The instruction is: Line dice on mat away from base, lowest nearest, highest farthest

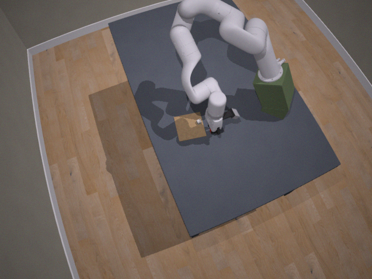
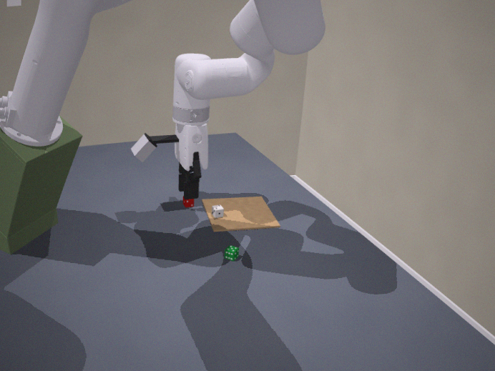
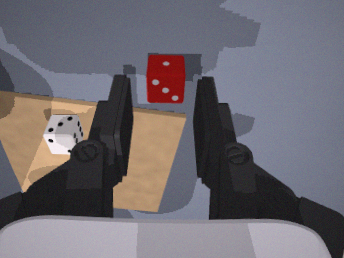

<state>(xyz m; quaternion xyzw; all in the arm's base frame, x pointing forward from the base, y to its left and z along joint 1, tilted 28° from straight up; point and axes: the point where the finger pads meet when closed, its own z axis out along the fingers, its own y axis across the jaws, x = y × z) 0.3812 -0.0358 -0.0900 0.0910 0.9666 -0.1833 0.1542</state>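
My gripper (image 1: pixel 214 132) (image 2: pixel 186 194) (image 3: pixel 163 97) is partly open and points down. Its fingertips stand low, either side of the red die (image 1: pixel 210 130) (image 2: pixel 188 202) (image 3: pixel 165 89), with gaps on both sides in the wrist view. The red die lies on the table just off the mat's base-side edge; its upper face seems to show three. The white die (image 1: pixel 198 121) (image 2: pixel 217 211) (image 3: pixel 57 137) sits on the tan mat (image 1: pixel 186 133) (image 2: pixel 255 206) (image 3: pixel 145 182), near its base-side edge. The green die (image 2: pixel 231 253) lies on the table off the mat, hidden in the top view.
The green base block (image 1: pixel 271 99) (image 2: pixel 38 185) carries the arm on the dark table (image 1: pixel 242 167) (image 2: pixel 144 304). The wrist camera (image 1: pixel 235 113) (image 2: pixel 143 148) juts out from the gripper toward the base. The arm's shadows cross the mat and table.
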